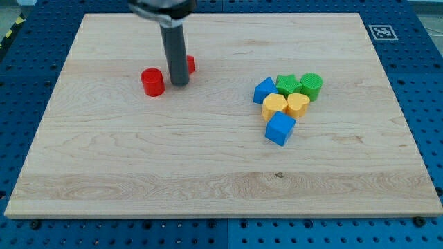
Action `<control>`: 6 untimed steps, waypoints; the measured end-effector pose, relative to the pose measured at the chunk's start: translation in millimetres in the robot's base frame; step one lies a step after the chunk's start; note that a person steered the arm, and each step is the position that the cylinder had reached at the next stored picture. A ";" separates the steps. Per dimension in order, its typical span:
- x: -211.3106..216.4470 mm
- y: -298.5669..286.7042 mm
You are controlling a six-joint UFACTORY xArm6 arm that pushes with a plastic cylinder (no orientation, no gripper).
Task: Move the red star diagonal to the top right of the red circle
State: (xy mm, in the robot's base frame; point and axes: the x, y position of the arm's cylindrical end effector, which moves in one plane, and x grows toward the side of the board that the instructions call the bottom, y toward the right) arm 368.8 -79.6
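While the rod stands in the upper-left part of the wooden surface (208, 173), my tip (180, 84) rests between the red circle (153, 82) and the red star (189, 64), just beside each of them. Only a sliver of the star shows, peeking out on the view's right of the rod, slightly nearer the surface's top edge than the circle. Whether the tip touches the star cannot be told, since the rod hides most of it. This arm carries no jaws at all, so nothing opens or clamps; the rod only pushes.

Judging from the layout, the task looks to be in its closing step: the star already sits up and to the right of the circle, roughly on the diagonal asked for. Any remaining move would likely be a small nudge to tidy that diagonal, pushing the star a little toward the top-right corner without brushing the circle, which lies close on the other side of the tip. A careless sweep toward the left edge could shift the circle and spoil the arrangement.

Well apart, toward the right edge, sits a tight cluster: a blue block (264, 90), a green star (287, 84), a green cylinder (311, 86), two yellow blocks (275, 105) (298, 104) and a blue cube (280, 128). None of them lies in the way.
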 end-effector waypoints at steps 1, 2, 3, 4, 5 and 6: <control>-32.1 4.2; -34.3 -13.9; -36.4 -75.0; -72.3 -80.5; -87.4 -15.0; -87.4 74.3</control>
